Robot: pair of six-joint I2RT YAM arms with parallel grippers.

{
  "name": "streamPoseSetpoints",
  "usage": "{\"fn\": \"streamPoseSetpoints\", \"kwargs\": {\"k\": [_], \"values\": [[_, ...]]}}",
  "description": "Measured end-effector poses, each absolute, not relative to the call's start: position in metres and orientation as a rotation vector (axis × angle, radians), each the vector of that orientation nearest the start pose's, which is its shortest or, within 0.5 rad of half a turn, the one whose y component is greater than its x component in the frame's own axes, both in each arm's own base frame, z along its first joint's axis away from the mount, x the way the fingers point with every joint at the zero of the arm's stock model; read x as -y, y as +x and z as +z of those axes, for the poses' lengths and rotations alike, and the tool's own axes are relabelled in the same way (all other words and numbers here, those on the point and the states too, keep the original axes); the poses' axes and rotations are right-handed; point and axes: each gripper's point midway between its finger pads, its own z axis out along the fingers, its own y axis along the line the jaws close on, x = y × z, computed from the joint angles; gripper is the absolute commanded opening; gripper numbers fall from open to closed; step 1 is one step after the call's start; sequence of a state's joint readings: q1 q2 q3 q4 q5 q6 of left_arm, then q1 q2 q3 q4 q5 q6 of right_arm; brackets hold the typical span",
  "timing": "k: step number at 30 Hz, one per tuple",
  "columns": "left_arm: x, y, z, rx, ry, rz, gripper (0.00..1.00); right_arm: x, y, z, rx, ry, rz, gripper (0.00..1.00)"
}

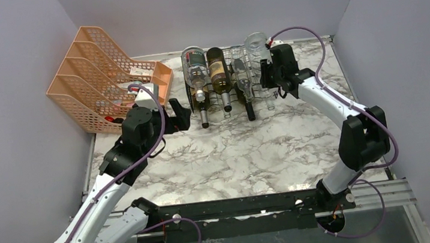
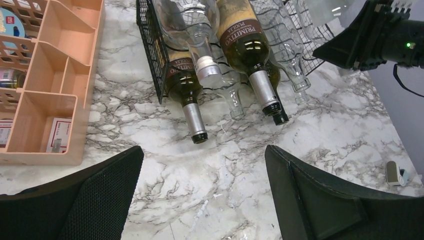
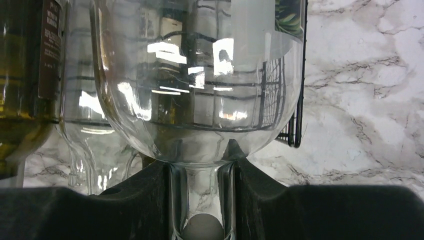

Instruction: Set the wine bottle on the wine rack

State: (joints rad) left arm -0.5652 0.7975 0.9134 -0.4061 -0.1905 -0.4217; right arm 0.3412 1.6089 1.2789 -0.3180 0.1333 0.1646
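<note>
Right gripper [image 3: 202,172] is clamped on the neck of the clear wine bottle [image 3: 200,75], base aimed far, likely so the body can slide in along the wires. The bottle is at the right end of the wine rack [image 2: 150,45], just beyond the fingers and beside the other bottles [image 2: 245,45]. I can't tell if it's seated. Left gripper [image 2: 202,165] hangs wide apart, holding nothing, near-left of the rack.
</note>
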Motion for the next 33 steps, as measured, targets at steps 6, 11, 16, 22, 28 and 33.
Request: {"fn": "streamPoseSetpoints", "kwargs": {"k": [6,11,16,22,28,33], "values": [[0.156,0.261,0.276,-1.914,0.050,-0.533,0.98,-0.137,0.447,0.175,-2.205,-0.109,0.132,0.01],[0.162,0.263,0.266,-1.950,0.077,-0.538,0.99,-0.135,0.446,0.166,-2.238,-0.112,0.123,0.01],[0.165,0.261,0.264,-1.960,0.100,-0.552,0.98,-0.131,0.446,0.152,-2.278,-0.112,0.109,0.04],[0.165,0.261,0.264,-1.960,0.104,-0.551,0.98,-0.129,0.448,0.145,-2.307,-0.110,0.095,0.25],[0.165,0.261,0.265,-1.956,0.105,-0.552,0.99,-0.127,0.448,0.141,-2.323,-0.110,0.080,0.51],[0.165,0.260,0.265,-1.955,0.110,-0.553,0.99,-0.132,0.466,0.165,-2.234,-0.103,0.095,0.58]]}}
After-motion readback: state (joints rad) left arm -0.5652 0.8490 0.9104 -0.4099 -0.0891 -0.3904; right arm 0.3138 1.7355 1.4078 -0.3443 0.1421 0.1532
